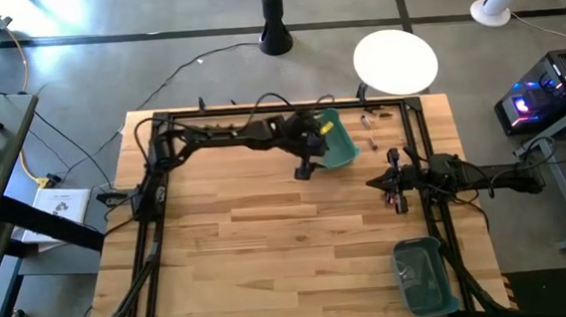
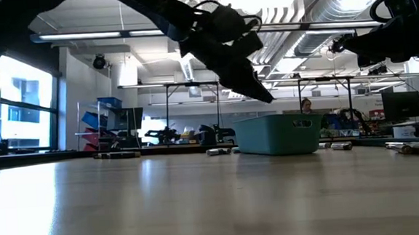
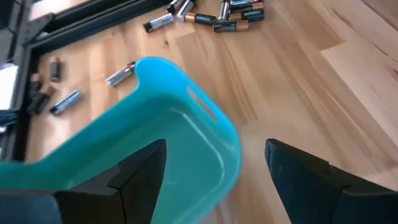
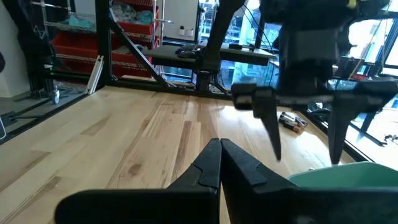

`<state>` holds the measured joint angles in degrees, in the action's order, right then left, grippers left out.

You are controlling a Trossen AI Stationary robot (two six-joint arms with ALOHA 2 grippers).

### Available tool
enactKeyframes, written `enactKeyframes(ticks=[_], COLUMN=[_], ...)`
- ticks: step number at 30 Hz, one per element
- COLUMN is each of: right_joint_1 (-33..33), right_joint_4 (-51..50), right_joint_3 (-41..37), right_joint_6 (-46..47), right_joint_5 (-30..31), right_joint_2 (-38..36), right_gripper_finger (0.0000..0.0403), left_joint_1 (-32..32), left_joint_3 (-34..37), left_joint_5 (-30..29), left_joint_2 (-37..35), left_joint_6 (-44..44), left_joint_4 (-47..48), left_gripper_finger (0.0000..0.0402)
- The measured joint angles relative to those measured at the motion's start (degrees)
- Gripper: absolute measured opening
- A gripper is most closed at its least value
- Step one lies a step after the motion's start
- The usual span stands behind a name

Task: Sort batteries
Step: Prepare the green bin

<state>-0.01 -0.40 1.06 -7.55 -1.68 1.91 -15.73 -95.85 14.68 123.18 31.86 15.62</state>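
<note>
Bright ceiling lights backlight the low view; wrist foregrounds blur.

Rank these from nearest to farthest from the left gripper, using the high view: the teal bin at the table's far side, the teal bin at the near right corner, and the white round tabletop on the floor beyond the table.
1. Far bin: directly beside the open left gripper.
2. White round top: beyond the table's far edge, to the right.
3. Corner bin: near right corner.

The batteries (image 3: 239, 17) carry printed labels, too small to read.
</note>
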Motion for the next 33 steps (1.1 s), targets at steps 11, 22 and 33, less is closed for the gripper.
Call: enactKeyframes(ticks=[11, 22, 33], right_joint_1=[0.0, 0.0, 0.0], right_joint_4=[0.0, 0.0, 0.0], right_joint_3=[0.0, 0.0, 0.0], right_joint_6=[0.0, 0.0, 0.0], right_joint_5=[0.0, 0.0, 0.0], right_joint_2=[0.0, 0.0, 0.0], right_gripper_finger=[0.0000, 0.0000, 0.0000], left_joint_1=[1.2, 1.5, 2.8], left_joint_3=[-4.8, -4.8, -4.8], left_joint_5=[-0.7, -4.1, -4.2], left_joint_2=[6.5, 7.7, 6.3], left_joint_6=[-8.0, -9.7, -9.1], left_joint_4=[1.2, 3.1, 3.8], left_gripper_finger=[0.0269, 0.0232, 0.0056])
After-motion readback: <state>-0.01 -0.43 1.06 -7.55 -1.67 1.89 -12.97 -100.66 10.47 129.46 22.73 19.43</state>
